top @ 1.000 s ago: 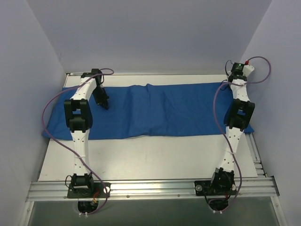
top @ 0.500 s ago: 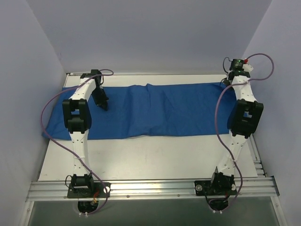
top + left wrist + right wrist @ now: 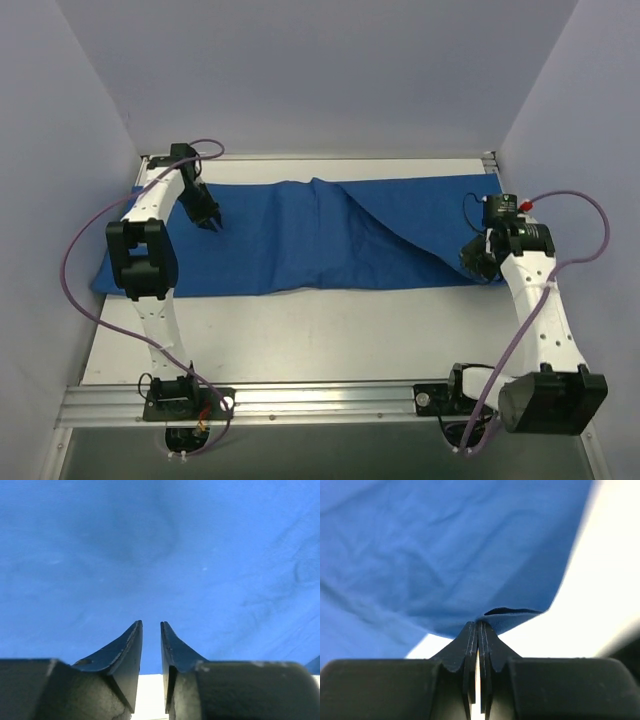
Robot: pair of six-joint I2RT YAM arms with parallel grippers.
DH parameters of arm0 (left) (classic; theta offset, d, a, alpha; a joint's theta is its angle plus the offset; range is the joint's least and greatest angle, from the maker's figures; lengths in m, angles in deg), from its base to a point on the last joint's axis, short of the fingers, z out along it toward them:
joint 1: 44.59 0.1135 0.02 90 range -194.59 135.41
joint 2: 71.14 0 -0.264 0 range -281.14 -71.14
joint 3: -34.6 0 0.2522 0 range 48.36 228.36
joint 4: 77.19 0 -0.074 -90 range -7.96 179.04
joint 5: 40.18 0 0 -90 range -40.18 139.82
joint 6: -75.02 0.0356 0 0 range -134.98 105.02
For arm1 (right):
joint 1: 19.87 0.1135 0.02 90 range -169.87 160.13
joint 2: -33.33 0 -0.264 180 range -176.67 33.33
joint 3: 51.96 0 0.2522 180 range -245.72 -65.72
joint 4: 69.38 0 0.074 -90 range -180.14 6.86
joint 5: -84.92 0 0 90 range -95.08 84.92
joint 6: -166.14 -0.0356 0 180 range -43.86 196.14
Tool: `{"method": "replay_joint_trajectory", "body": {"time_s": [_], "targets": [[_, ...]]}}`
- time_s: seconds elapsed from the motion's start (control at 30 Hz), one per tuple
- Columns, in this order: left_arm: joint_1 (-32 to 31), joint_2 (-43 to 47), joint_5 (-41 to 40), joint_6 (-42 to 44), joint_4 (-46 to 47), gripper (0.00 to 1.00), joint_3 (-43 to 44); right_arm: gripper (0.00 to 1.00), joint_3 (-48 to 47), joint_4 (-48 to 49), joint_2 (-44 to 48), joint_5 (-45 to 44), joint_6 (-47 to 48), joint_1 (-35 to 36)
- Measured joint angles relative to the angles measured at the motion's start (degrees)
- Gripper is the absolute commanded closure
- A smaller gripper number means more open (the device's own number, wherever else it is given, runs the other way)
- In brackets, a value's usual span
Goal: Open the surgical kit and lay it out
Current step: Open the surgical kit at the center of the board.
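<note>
Right gripper (image 3: 478, 625): jaws pressed together, pinching the edge of the blue cloth (image 3: 445, 555) at a corner. The white table (image 3: 330, 330) shows below and to the right of the pinch. From overhead this gripper sits at the near right corner of the cloth, close to the table's right side. A raised diagonal fold runs from it up toward the far middle of the cloth. Left gripper (image 3: 151, 627): narrow, a slim gap between the tips, nothing in the gap. The tips point at the cloth; cannot tell whether they touch it. From overhead it is over the far left part of the cloth. The cloth lies as a long strip across the far half of the table, wrinkled, with its left end at the table's left edge.
</note>
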Motion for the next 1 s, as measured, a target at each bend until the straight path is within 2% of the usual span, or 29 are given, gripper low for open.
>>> {"method": "replay_joint_trajectory", "body": {"time_s": [0.1, 0.23, 0.43, 0.53, 0.57, 0.63, 0.67, 0.77, 0.9, 1.0], "targets": [[2.01, 2.82, -0.07, -0.61, 1.01, 0.64, -3.28, 1.0, 2.4, -8.46, 7.23, -2.6, -3.87, -0.04], [4.79, 4.9, -0.76, -1.51, 0.92, 0.61, -5.95, 1.0, 2.25, -14.86, 10.01, -6.51, -5.84, -1.31], [7.15, 4.92, -2.58, -2.19, 0.85, 0.56, -5.66, 1.0, 0.44, -16.48, 11.74, -8.48, -2.25, -12.68], [7.37, 4.68, -3.26, -2.6, -0.24, 0.53, -2.93, 1.0, 1.07, -15.61, 11.39, -8.46, 1.2, -13.79], [7.34, 4.46, -3.45, -2.64, -0.63, 0.53, -1.62, 0.85, 1.68, -14.73, 10.78, -7.96, 2.69, -13.79], [7.34, 3.5, -4.15, -2.67, -1.49, 0.52, 2.89, 0.63, 1.95, -12.83, 8.11, -4.55, 5.73, -13.62], [7.32, 2.84, -4.57, -2.64, -1.92, 0.5, 5.22, 0.4, 1.77, -10.91, 6.01, -2.58, 7.45, -12.96], [7.32, 1.38, -5.73, -2.51, -2.27, 0.48, 10.56, 0.17, -2.82, -4.37, -3.52, 1.81, 13.14, -6.58], [7.32, 1.11, -7.37, -2.27, -2.91, 0.47, 12.15, 0.13, -20.22, 7.08, -22.73, 7.3, 20.28, 6.56], [7.3, 1.11, -8.33, -2.08, -3.28, 0.47, 11.63, 0.12, -34.47, 14.4, -36.89, 10.64, 23.58, 12.57]]}}
